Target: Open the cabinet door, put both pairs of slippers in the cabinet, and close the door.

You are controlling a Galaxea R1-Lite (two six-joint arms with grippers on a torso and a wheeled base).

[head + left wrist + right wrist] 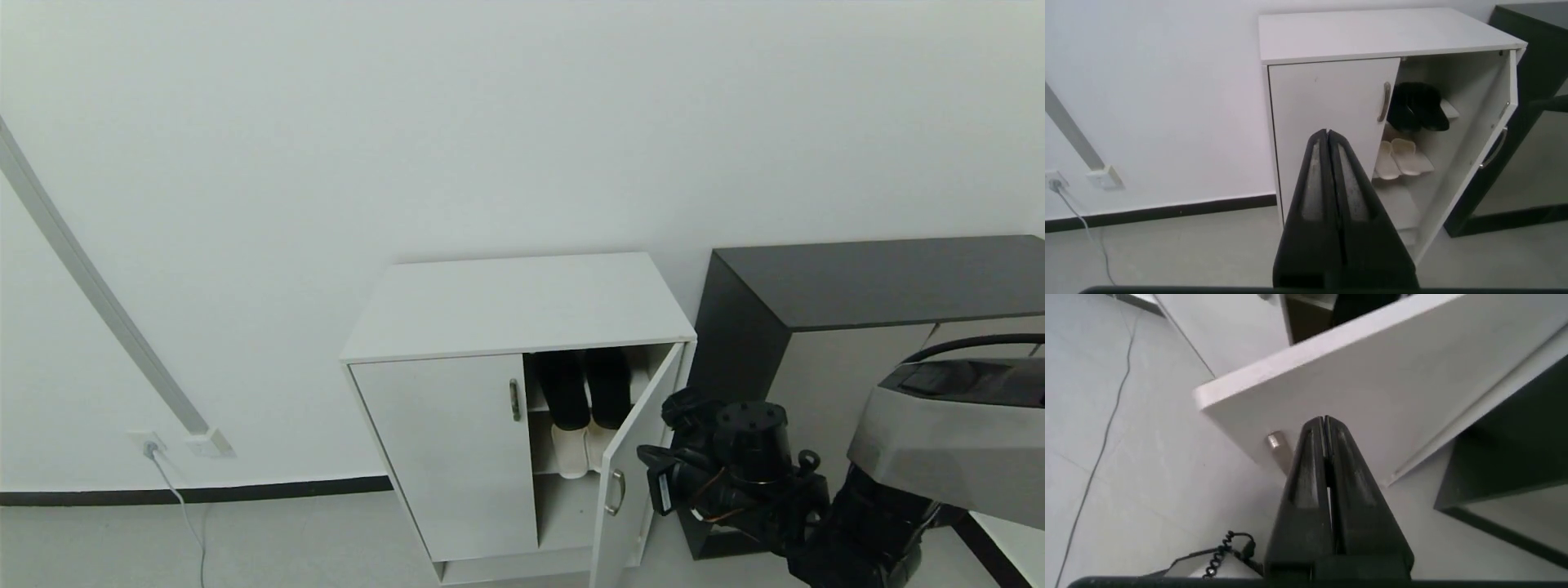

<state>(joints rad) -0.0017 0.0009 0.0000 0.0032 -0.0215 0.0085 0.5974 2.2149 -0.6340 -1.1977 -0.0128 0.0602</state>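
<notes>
Looking down from the head view, we have the white cabinet [522, 306] standing against the wall. Its left door [445, 449] is shut and its right door [633, 457] is swung partway out. In the open half, the black slippers [584, 384] sit on the top shelf and the white slippers [575, 449] on the shelf just below, so both pairs are inside. The right arm [751, 474] is low, just beside the outer face of the right door and near its handle [615, 492]. A dark bench [882, 278] stands just beside the cabinet on the right. Low on the wall to the left there's a wall socket [149, 447] with a cable [184, 506] trailing to the floor.

Over to the left wrist view. The left hand [1327, 132] has its fingers pressed flat together with nothing held between them, and it hangs well apart from the cabinet, facing its front. Beyond it the black slippers [1419, 106] show above the white slippers [1402, 157], with the right door [1486, 139] standing out.

Now the right wrist view. The right hand [1325, 420] is pinched closed as well and carries nothing. Its tips are right up at the outer face of the right door [1388, 367], just beside the end of the handle [1276, 441] — whether they actually touch the panel, I cannot tell.
</notes>
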